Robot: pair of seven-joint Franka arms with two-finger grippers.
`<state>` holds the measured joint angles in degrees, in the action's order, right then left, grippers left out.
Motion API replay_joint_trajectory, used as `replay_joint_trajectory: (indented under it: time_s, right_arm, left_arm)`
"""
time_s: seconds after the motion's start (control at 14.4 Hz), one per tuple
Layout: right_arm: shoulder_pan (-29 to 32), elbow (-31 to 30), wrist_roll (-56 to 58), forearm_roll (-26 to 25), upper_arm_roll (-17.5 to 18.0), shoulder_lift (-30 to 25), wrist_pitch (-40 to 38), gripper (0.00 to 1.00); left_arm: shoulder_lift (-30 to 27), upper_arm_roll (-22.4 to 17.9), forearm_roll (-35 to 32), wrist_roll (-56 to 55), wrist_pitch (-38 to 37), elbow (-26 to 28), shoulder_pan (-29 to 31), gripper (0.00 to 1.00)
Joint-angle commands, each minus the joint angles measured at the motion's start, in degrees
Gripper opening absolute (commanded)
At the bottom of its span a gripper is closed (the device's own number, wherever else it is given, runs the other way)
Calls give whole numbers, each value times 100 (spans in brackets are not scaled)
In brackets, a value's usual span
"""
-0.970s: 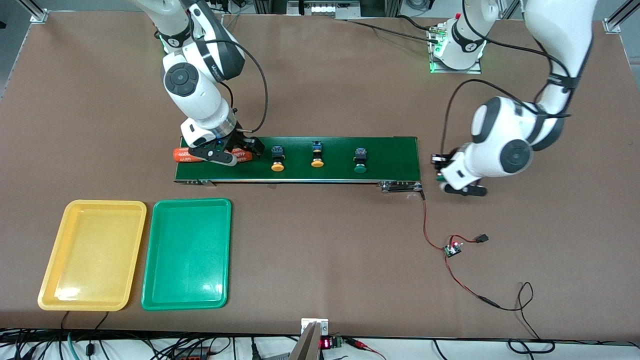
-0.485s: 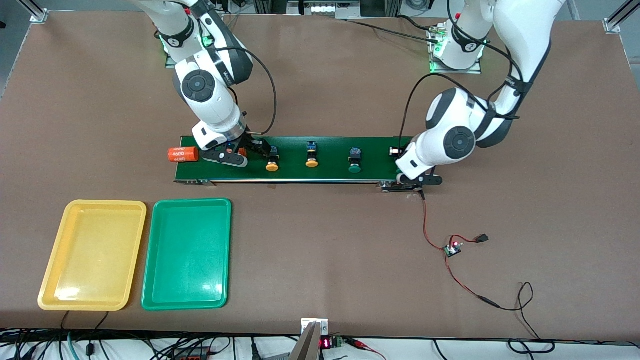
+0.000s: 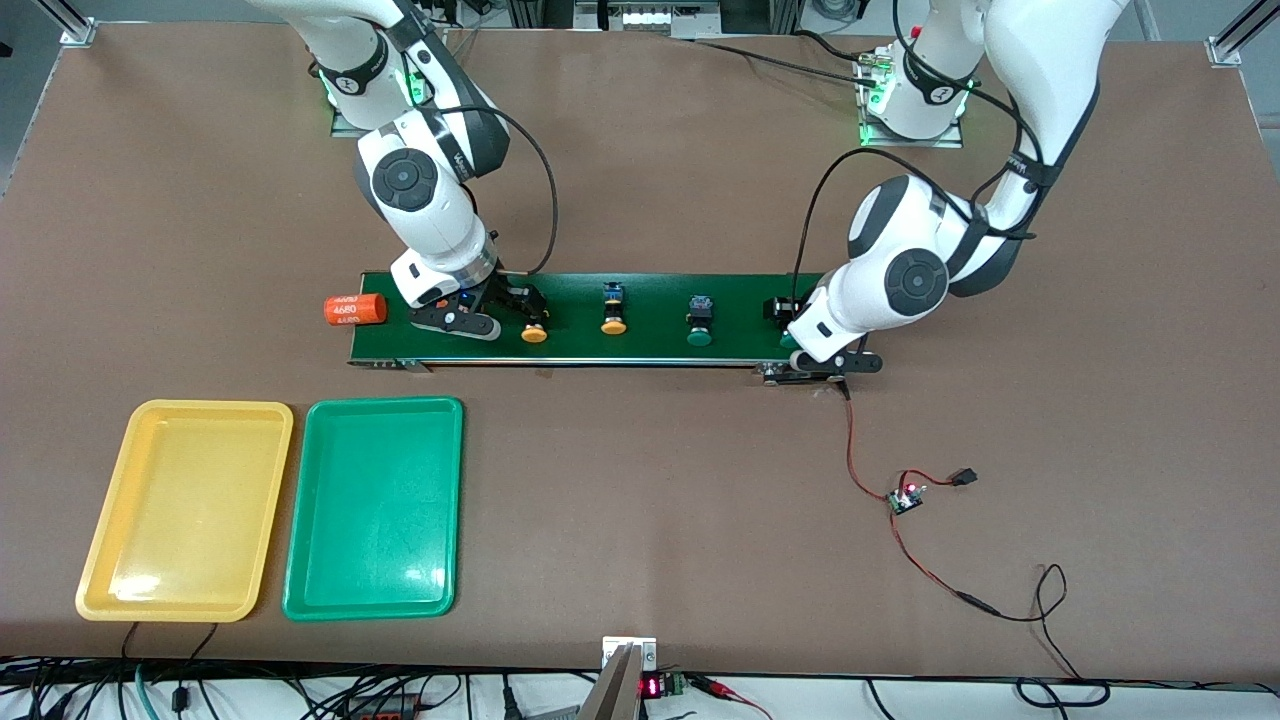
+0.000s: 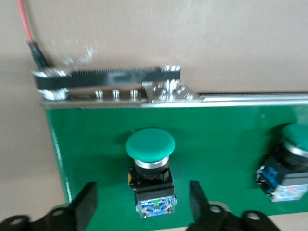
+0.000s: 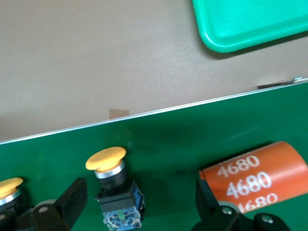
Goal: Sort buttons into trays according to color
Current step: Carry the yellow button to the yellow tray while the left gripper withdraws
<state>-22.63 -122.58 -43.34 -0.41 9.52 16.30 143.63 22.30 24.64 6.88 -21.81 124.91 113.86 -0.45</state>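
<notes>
Nearest the camera, toward my right arm's end of the table, the yellow tray (image 3: 185, 510) and the green tray (image 3: 374, 508) lie side by side, both bare, with wide open tabletop (image 3: 700, 520) all along that edge. A loose wire (image 3: 930, 560) trails across the table toward my left arm's end. Farther back runs the belt (image 3: 640, 340), its metal rim on the camera side. Four buttons stand in a row on it. My right gripper (image 3: 497, 312) is down on the belt at the right arm's end, fingers (image 5: 72, 199) spread wide, with the first yellow button (image 5: 113, 185) between them and untouched. The second yellow button (image 3: 613, 308) and a green button (image 3: 699, 320) sit mid-belt, well apart. My left gripper (image 3: 800, 335) is low over the left arm's end of the belt, fingers (image 4: 86, 204) apart, straddling the last green button (image 4: 150, 168) without touching it. One orange cylinder (image 5: 255, 178) shows just beside my right gripper's finger in the wrist view; another cylinder (image 3: 355, 310) lies right at the belt's end.
</notes>
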Motion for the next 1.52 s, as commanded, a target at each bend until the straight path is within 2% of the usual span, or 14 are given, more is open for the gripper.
replay_joint_trajectory:
  time_s: [0.0, 0.21, 0.35, 0.42, 0.55, 0.62, 0.69, 0.83, 1.04, 1.18, 1.45]
  right_arm:
    - [-198, 33, -175, -239, 6, 118, 78, 100]
    - [-251, 33, -237, -424, 6, 277, 157, 100]
    - [-242, 24, -228, -433, 6, 330, 157, 100]
    - [-216, 24, -158, -433, 6, 338, 157, 82]
    - [-172, 24, 0, -442, -3, 339, 140, 27]
    - [-128, 24, 18, -433, -12, 330, 122, 10]
    - [-93, 24, 27, -442, -12, 321, 113, 3]
    - [-49, 15, 62, -442, -29, 295, 104, 0]
    - [336, 41, 692, -433, -73, 32, -158, 0]
    - [662, 129, 1237, -416, -292, -179, -405, 0]
    - [1321, 620, 2677, -398, -819, -294, -1099, 0]
  left_arm:
    - [-568, -90, 94, -25, -823, -353, 124, 100]
    - [-613, -722, -186, 245, -2309, -1232, -25, 100]
    - [-752, -1126, -424, 833, -2532, -1366, -95, 100]
    - [-858, -1381, -477, 1080, -2611, -1366, -165, 100]
    - [-1130, -1759, -608, 1607, -2892, -1393, -175, 100]
    - [-1296, -1874, -687, 1801, -3015, -1436, -175, 100]
    - [-1385, -1971, -758, 1855, -3243, -1619, -166, 100]
    - [-1377, -2042, -785, 1812, -4041, -2277, -166, 100]
    - [-1404, -2086, -758, 1812, -4072, -2736, -17, 100]
    - [-1569, -2104, -785, 1890, -3948, -2720, -8, 100]
    - [-2097, -2139, -794, 2190, -3737, -2264, 9, 100]
